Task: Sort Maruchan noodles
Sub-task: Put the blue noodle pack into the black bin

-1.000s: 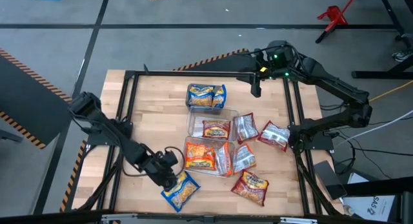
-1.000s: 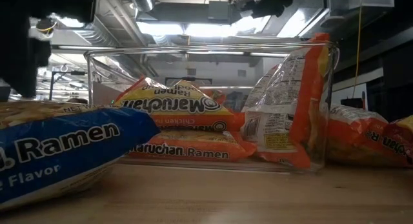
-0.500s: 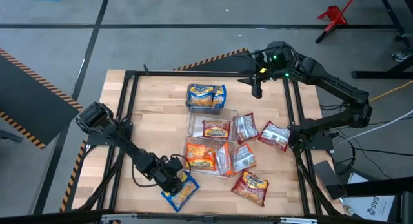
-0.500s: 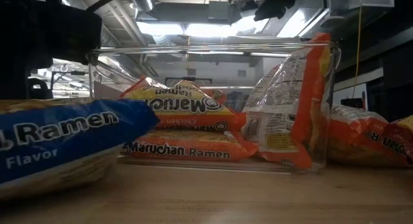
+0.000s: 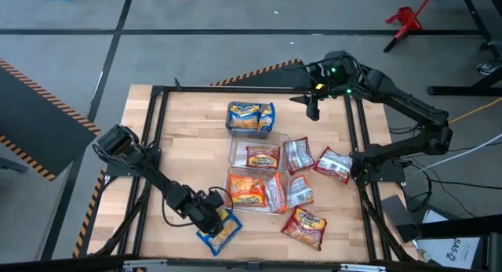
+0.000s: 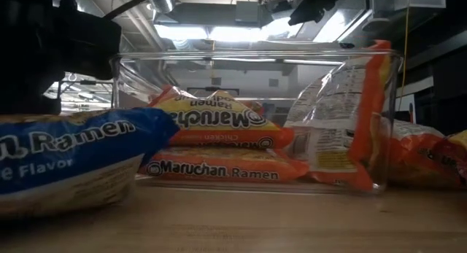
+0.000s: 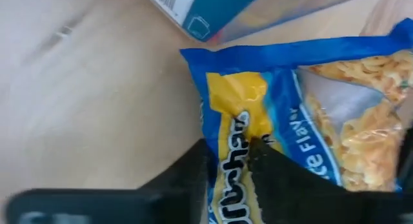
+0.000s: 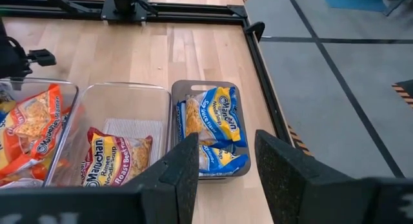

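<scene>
A blue-and-yellow Maruchan packet (image 5: 223, 233) lies flat on the wood near the table's front edge, left of centre, and fills the left of the low view (image 6: 66, 158). My left gripper (image 5: 211, 219) is down on its left end and closing on it. My right gripper (image 5: 312, 109) hangs high over the far right of the table, open and with nothing in it (image 8: 226, 166). Three bins stand in a row: blue packets (image 5: 251, 117) in the far one, a red packet (image 5: 263, 157) in the middle one, orange packets (image 5: 247, 190) in the near one. My left gripper is closing on the blue packet between its two fingers (image 7: 284, 185) at the yellow logo patch near one sealed end (image 7: 237, 143). The fingers slant down from above and from the table's left. The packet lies on the table, not lifted.
Loose silver-and-red packets lie right of the bins (image 5: 298, 154) (image 5: 333, 164) (image 5: 298, 191). A red packet (image 5: 304, 227) lies near the front edge. The black frame rail (image 5: 357, 139) runs around the tabletop. The near bin's wall (image 6: 117, 122) stands right beside the blue packet.
My left gripper has come down onto the blue packet, moving slightly toward the table's near edge, and its fingers are closing on it. In the low view the packet's end has risen a little and the near bin has shifted a little sideways.
</scene>
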{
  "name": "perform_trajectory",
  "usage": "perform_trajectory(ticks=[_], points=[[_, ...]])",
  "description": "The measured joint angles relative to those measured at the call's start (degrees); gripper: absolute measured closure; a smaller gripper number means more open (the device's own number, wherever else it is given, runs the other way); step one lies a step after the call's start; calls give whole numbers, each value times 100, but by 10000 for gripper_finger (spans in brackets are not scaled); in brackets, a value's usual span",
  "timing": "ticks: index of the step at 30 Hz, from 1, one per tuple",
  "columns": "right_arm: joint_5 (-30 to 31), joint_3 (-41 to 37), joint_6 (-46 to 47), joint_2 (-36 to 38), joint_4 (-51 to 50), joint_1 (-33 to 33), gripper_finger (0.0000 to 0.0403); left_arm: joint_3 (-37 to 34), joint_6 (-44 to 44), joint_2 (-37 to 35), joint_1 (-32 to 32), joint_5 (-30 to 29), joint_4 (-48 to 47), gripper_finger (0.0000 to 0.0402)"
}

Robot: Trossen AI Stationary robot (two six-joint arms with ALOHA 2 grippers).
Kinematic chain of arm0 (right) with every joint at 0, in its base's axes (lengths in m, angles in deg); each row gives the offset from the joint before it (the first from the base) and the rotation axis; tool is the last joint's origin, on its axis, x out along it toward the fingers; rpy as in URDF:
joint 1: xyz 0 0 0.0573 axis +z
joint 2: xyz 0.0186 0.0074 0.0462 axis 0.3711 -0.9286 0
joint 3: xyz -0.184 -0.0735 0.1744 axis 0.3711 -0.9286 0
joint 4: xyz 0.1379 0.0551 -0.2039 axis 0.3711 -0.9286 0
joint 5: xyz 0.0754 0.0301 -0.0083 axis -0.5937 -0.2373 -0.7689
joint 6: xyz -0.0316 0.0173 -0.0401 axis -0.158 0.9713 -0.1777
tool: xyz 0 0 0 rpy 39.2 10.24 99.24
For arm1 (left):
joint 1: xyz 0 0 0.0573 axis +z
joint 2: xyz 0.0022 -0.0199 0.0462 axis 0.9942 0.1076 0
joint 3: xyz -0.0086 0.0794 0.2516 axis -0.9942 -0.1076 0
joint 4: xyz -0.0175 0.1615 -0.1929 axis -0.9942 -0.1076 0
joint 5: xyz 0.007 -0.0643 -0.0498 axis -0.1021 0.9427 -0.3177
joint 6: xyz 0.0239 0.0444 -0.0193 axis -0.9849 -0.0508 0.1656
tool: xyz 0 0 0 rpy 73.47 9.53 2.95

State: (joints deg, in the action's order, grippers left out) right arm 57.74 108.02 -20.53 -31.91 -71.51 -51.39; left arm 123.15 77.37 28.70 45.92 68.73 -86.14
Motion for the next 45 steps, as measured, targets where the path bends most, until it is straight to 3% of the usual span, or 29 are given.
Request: perform_trajectory(ticks=[5, 13, 28, 34, 45], points=[[0, 0, 0, 0, 2, 0, 265, 0, 112, -54, -4, 407, -24, 389], [-1, 0, -48, -2, 13, -2, 265, -25, 537, -445, -57, 887, -301, 396], [0, 2, -238, -2, -7, -2, 265, -20, 1483, -2576, -32, 382, -2384, 399], [0, 2, -281, -2, -13, -2, 265, -16, 1431, -3193, 285, -362, -2894, 399], [10, 2, -305, -2, -110, -4, 265, -11, 390, -4022, 1440, -582, -3794, 399]])
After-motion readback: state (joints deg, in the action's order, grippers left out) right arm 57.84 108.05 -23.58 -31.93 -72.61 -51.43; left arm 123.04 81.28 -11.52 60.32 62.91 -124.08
